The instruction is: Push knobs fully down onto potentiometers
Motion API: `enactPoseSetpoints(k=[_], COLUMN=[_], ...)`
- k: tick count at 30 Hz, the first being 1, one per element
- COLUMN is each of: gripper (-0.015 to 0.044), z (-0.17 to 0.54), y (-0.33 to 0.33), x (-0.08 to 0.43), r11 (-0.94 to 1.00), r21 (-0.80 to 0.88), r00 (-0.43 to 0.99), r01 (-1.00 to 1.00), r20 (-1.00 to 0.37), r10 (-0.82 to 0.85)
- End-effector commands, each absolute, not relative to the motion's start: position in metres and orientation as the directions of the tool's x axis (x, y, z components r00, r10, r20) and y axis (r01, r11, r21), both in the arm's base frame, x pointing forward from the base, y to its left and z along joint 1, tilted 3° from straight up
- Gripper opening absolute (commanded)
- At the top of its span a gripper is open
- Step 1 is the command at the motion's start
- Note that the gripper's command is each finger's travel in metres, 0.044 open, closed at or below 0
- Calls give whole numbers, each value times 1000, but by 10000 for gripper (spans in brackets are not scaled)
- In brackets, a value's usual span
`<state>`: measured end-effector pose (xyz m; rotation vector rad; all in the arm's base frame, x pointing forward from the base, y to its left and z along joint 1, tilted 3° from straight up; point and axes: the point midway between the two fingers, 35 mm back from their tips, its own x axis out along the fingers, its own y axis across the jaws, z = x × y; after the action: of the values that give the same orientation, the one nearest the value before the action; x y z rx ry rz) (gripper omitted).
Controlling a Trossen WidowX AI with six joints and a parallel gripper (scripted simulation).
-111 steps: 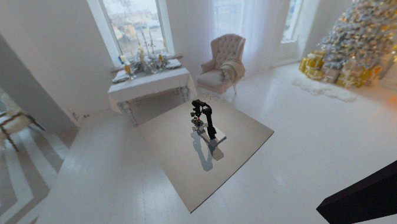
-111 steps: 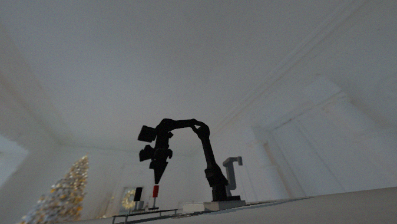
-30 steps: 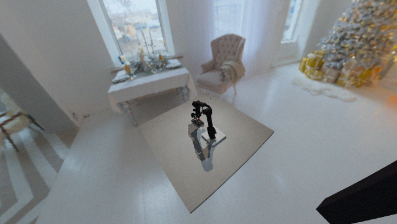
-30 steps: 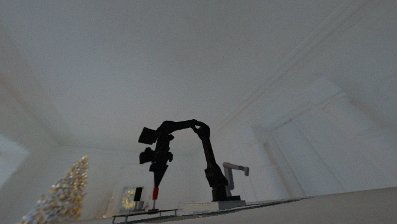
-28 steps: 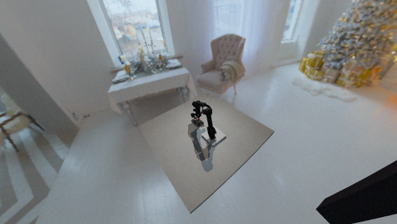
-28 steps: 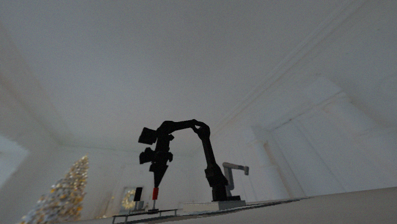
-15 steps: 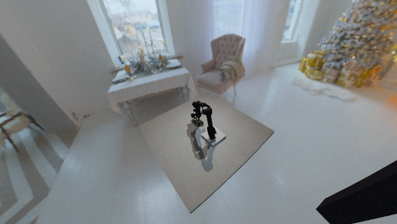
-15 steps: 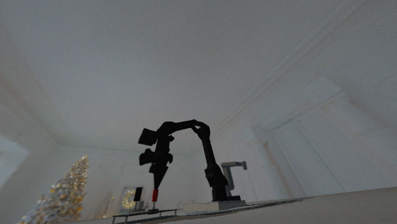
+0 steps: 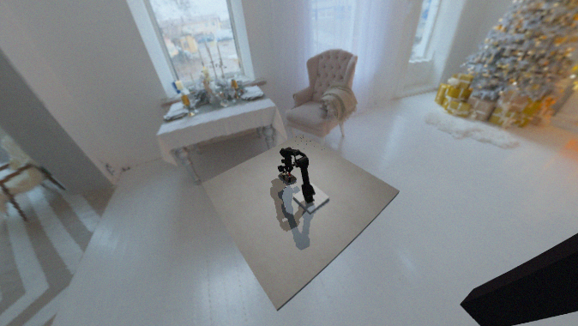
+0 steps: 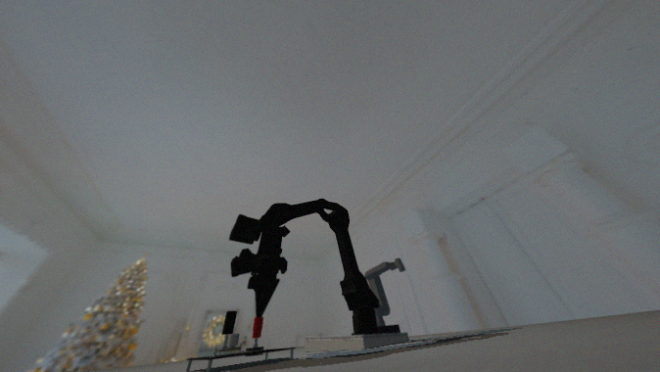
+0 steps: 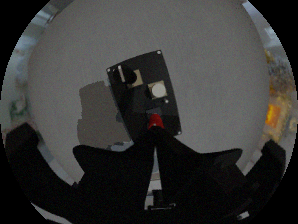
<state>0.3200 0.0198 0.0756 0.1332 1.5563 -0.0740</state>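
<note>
Robot arm and circuit board, as seen by an onlooker in the room. The black arm (image 9: 304,173) (image 10: 347,250) rises from a pale base plate (image 9: 322,200) (image 10: 330,345) on the tan tabletop (image 9: 266,257) (image 10: 588,343), arches over to the left and points its gripper (image 9: 288,175) (image 10: 259,315) (image 11: 154,129) downward. The claw is clenched, its fingertips together with nothing between them, directly above the red knob (image 10: 258,327) (image 11: 156,121); in the exterior view the tips appear to meet the knob's top. The circuit board (image 9: 293,179) (image 10: 280,349) (image 11: 165,65) stands on short legs to the left of the base plate. A length of thin shaft shows between the red knob and its potentiometer (image 10: 255,349), so this knob is not fully seated. The black knob (image 10: 229,322) (image 11: 130,76) stands farther left on the board; how far down it sits cannot be told. The wrist view also shows a round white part (image 11: 158,90) on a square tan mount, between the two knobs. At the far side of the room stands a tufted armchair (image 9: 309,113).
</note>
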Motion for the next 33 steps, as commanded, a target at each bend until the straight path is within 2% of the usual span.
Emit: enactPoseSetpoints(k=[1, 33], gripper=[0, 0], z=[60, 54], y=[20, 20], x=[321, 321], r11=[990, 990], r21=[32, 32], r00=[-8, -8], r01=[137, 137], r20=[-999, -999], r10=[33, 33])
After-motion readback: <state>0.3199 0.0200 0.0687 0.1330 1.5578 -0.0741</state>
